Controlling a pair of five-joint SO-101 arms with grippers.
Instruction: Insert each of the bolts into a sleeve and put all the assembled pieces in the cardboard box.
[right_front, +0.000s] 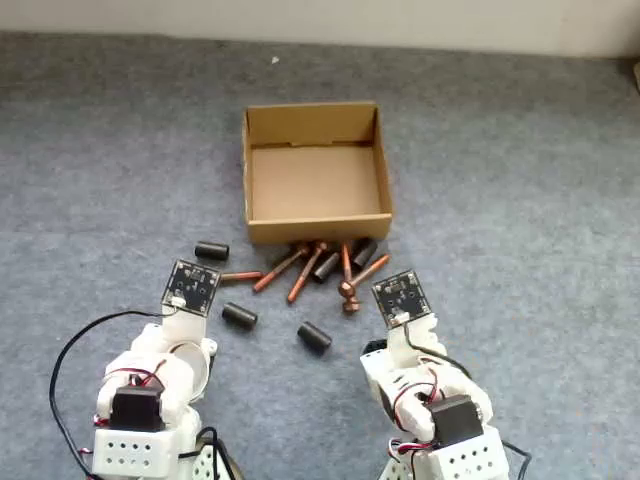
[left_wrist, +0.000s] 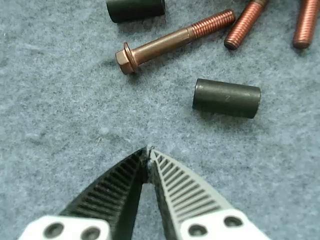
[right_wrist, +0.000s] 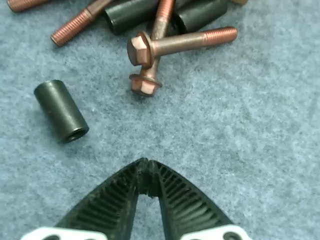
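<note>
Surface: grey felt-like mat (right_front: 520, 200) over the table
Box: cardboard box (right_front: 318, 229) upright on the mat; open side up
Bolts: copper-coloured bolts (right_front: 280, 268) lying flat, clustered just beside the box's near wall; two cross each other
Sleeves: black sleeves (right_front: 239, 317) on their sides; three apart from the cluster; others among the bolts

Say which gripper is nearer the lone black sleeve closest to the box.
Left. The left gripper sits just short of that sleeve; the right gripper lies on the near right side of the bolt pile.
</note>
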